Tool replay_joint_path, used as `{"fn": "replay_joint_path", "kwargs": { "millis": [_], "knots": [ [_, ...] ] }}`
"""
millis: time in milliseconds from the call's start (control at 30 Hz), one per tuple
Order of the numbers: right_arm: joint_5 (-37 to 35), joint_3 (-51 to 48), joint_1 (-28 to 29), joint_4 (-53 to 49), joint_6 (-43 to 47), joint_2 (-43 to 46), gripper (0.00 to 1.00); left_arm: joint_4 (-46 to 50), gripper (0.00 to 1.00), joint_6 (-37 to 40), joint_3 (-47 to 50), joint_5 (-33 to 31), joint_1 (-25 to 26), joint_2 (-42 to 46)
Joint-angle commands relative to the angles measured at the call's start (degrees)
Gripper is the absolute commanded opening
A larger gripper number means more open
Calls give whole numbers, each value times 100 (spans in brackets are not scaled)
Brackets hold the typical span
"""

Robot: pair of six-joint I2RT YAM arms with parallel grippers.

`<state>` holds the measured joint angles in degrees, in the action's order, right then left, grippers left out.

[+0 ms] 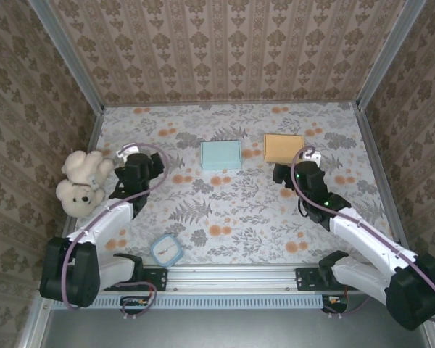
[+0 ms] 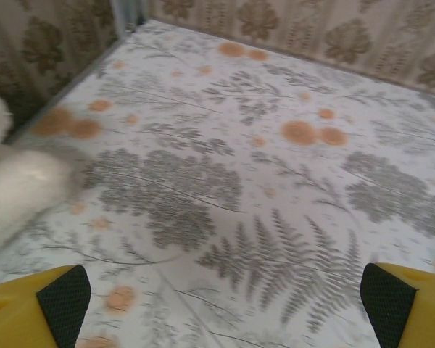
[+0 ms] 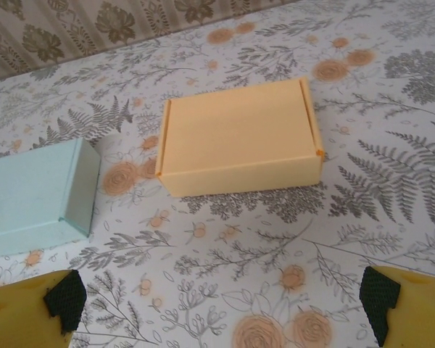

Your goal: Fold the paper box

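Three wallpapered walls [image 1: 225,43] close in a table [image 1: 232,217] covered with a cloth of grey ferns and orange blooms, which takes up the middle of the top view. Along the bottom of that frame runs a metal rail [image 1: 232,275] carrying both arm bases.

The left arm rises from the lower left and ends in the left gripper [image 1: 136,165] at centre left. The right arm comes in from the lower right, and the right gripper [image 1: 293,172] sits at centre right.

A white teddy bear [image 1: 80,181] lies at the left edge of the top view, just beside the left arm. Its fur shows as a pale blur [image 2: 18,188] at the left edge of the left wrist view.

The orange paper box [image 1: 283,148] rests closed and flat on the cloth right of centre, just above the right gripper in the frame. In the right wrist view it lies at upper centre [image 3: 239,138], apart from the fingers. The pale blue paper box [image 1: 221,154], also closed, sits at the centre of the top view, near the orange one but not touching it, and shows at the left edge of the right wrist view [image 3: 32,199].

A small square blue-rimmed object [image 1: 166,250] lies near the rail at lower centre left; I cannot tell what it is.

In the left wrist view the left gripper [image 2: 225,297] is spread wide, its black pads [image 2: 61,297] in the bottom corners with bare cloth between them. The right gripper [image 3: 221,301] is likewise released, its pads [image 3: 65,297] far apart and holding nothing.
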<state>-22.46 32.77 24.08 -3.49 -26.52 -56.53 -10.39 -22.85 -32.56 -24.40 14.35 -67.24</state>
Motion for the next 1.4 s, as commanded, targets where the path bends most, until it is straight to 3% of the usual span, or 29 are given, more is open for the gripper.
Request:
{"fn": "replay_joint_path", "kwargs": {
  "millis": [0,167,300,467,567,800,967,1067,1200,1367],
  "knots": [
    [-255,-312,31,-16,-115,425,100,-292,100,382,252,146,-369,48],
    [-246,-577,23,167,-151,837,100,-1221,100,458,1099,783,-997,709],
    [-245,-595,20,189,-148,818,100,-2026,100,968,1644,1238,-1329,1126],
    [-277,-612,24,210,-163,718,100,-2866,100,1417,1701,1029,-1380,141],
    [-313,-683,22,229,-183,746,100,-3209,100,1599,1544,1259,-1423,-528],
    [-376,-821,20,298,-232,765,100,-3566,100,1889,1576,1766,-1564,-677],
    [-408,-812,24,312,-231,710,100,-4860,100,2048,1695,2215,-1688,-1656],
    [-432,-817,18,348,-230,652,100,-4913,100,2185,1497,2578,-1685,-2075],
    [-445,-790,24,388,-222,553,100,-4312,100,2313,1157,2726,-1647,-2088],
    [-417,-712,18,404,-224,397,100,-3985,100,2566,995,1836,-1195,-2085]
  ]
}}
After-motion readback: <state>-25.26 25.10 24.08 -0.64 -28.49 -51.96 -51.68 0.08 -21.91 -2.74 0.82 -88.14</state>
